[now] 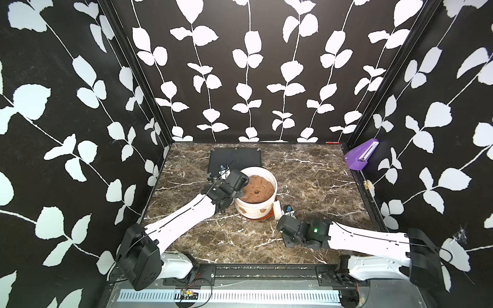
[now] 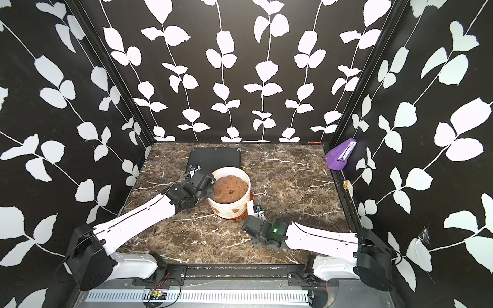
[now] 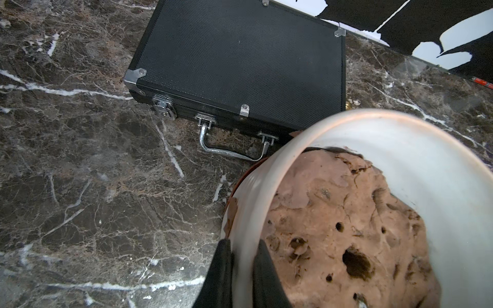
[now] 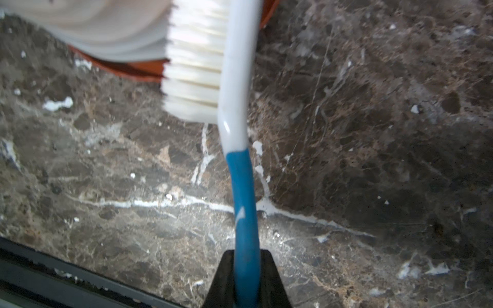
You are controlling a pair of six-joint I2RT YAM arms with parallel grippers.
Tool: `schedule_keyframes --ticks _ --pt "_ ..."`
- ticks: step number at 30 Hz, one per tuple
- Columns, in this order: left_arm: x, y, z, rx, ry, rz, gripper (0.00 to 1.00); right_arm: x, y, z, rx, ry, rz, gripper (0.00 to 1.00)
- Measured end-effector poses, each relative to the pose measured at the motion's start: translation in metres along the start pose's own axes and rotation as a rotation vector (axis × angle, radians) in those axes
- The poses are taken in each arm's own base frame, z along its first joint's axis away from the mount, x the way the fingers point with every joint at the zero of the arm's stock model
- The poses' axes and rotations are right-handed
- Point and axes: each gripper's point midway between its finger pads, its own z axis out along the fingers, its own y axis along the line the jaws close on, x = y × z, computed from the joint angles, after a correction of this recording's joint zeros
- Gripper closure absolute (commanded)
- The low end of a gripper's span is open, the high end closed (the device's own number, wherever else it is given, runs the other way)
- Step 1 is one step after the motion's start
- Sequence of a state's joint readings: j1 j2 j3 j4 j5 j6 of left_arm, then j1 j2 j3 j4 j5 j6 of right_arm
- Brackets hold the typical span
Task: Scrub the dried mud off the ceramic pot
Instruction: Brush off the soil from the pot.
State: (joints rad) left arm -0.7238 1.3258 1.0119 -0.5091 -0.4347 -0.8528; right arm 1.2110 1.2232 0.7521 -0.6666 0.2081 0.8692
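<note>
Mud point(image 1: 262, 210) blotches dot the near wall of the pot point(image 1: 253, 206), which stands mid-table point(image 1: 306, 186) on its saucer point(image 4: 128, 68), full of a lumpy brown mass point(image 1: 265, 192), its rim pinched by the left gripper point(image 3: 243, 248) to steady it while the right gripper point(image 4: 246, 256) clamps a brush point(image 4: 236, 66), bristles seemingly against the lower wall.

In the right wrist view you get the ceramic pot point(image 4: 93, 26) only as a blurred sliver cut by the edge; the brush point(image 4: 241, 186) head is blurred and cropped there too.
</note>
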Motion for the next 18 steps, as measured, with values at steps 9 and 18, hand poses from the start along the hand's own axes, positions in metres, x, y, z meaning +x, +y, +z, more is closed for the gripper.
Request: schedule_keyframes --ticks 9,18 --pt "-0.001 0.0 0.0 -0.002 -0.003 -0.001 1.0 0.029 0.055 -0.032 -0.201 -0.054 -0.253 1.0" --pt "-0.001 0.0 0.0 -0.003 -0.003 0.0 1.0 0.018 0.003 -0.042 -0.029 -0.121 -0.148 1.0"
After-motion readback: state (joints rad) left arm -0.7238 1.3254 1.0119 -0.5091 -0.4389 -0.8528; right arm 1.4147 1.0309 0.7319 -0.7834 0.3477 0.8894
